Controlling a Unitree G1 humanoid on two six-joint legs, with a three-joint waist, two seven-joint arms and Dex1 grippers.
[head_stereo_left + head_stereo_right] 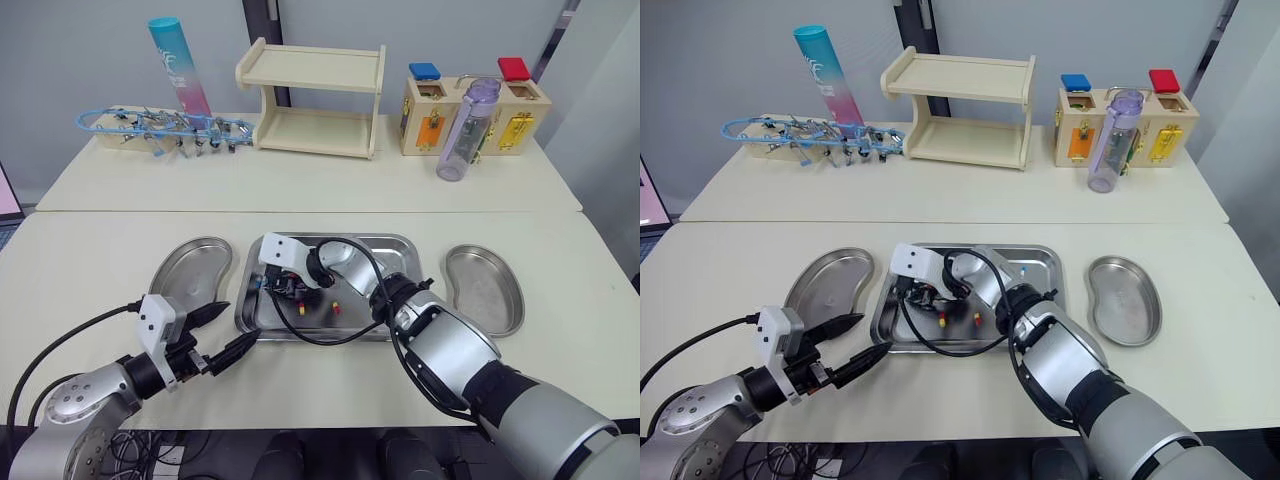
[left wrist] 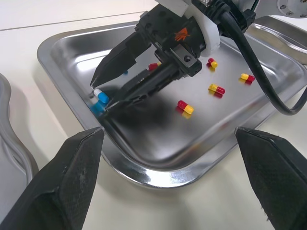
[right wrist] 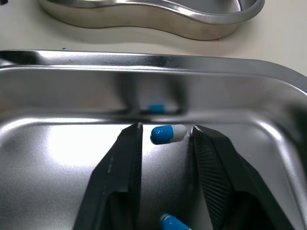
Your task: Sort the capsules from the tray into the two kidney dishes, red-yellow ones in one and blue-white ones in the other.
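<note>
- Head views: the right fingers (image 1: 288, 289) are down in the tray (image 1: 395, 243) by its left wall. They are far nearer the target than the left fingers (image 1: 238, 350), which hover spread wide and empty over the counter (image 1: 100, 250) off the tray's front-left corner. The left dish (image 1: 190, 270) and right dish (image 1: 485, 290) flank the tray.
- Left wrist view: a blue-white capsule (image 2: 100, 96) lies at the right fingertips beside the tray wall. The red-yellow capsules (image 2: 185, 107) lie apart, toward the middle.
- Right wrist view: that capsule sits between the two tips, its long axis crosswise, running finger to finger. The fingers are narrowly parted, with slim gaps at both ends, and grip nothing yet. Closing would likely pinch it end to end.
</note>
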